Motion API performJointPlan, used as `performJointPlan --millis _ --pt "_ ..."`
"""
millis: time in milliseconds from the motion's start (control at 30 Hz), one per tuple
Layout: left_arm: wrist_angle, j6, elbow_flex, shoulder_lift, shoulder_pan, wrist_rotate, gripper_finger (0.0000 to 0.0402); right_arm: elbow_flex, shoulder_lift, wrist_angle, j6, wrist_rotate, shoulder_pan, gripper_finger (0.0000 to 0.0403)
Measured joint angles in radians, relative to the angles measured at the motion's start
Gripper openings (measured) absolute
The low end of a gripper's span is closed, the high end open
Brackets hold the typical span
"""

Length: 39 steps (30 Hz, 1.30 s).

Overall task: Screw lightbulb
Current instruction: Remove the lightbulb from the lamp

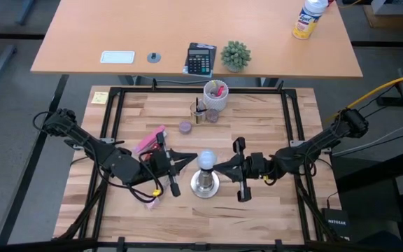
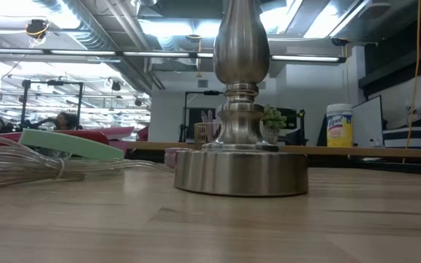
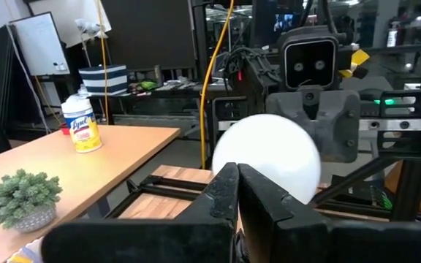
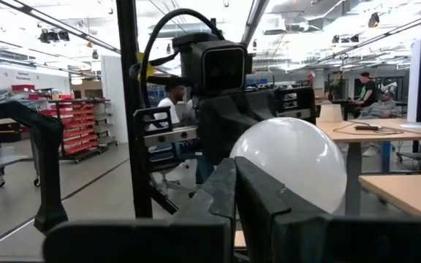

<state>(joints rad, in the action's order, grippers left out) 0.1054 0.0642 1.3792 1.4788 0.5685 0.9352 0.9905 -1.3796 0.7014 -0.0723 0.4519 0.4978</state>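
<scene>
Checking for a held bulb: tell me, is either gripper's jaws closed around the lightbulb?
No; both jaws are shut empty beside the lightbulb, which sits atop the socket stand.

Counted one lightbulb, seated atop one metal socket stand. My two grippers, left gripper and right gripper, flanked stand. Behind stand: one white cup, one calculator, one potted plant, one wipes canister.

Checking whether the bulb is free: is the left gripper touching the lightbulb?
Cannot tell. In the high view the left gripper, shut, ends right at the lightbulb; no gap or contact shows plainly.
</scene>
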Motion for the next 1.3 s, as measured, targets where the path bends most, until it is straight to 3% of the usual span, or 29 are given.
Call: performJointPlan --millis 467,733,1000,1300 --pt "-0.051 -0.039 0.0 0.003 0.008 -0.033 0.0003 -0.001 -0.002 -0.037 -0.004 0.097 -0.003 0.0014" --pt "-0.043 -0.03 0.0 0.002 0.023 -0.021 0.0003 -0.001 -0.001 -0.034 -0.004 0.094 -0.001 0.0014" --pt "0.024 0.054 0.0 0.001 0.052 -0.012 0.0003 -0.001 -0.001 -0.038 0.024 0.04 -0.001 0.0014" --pt "0.062 0.124 0.0 0.0 0.043 0.084 0.0003 -0.001 0.0 -0.023 0.039 -0.102 0.017 0.0014"
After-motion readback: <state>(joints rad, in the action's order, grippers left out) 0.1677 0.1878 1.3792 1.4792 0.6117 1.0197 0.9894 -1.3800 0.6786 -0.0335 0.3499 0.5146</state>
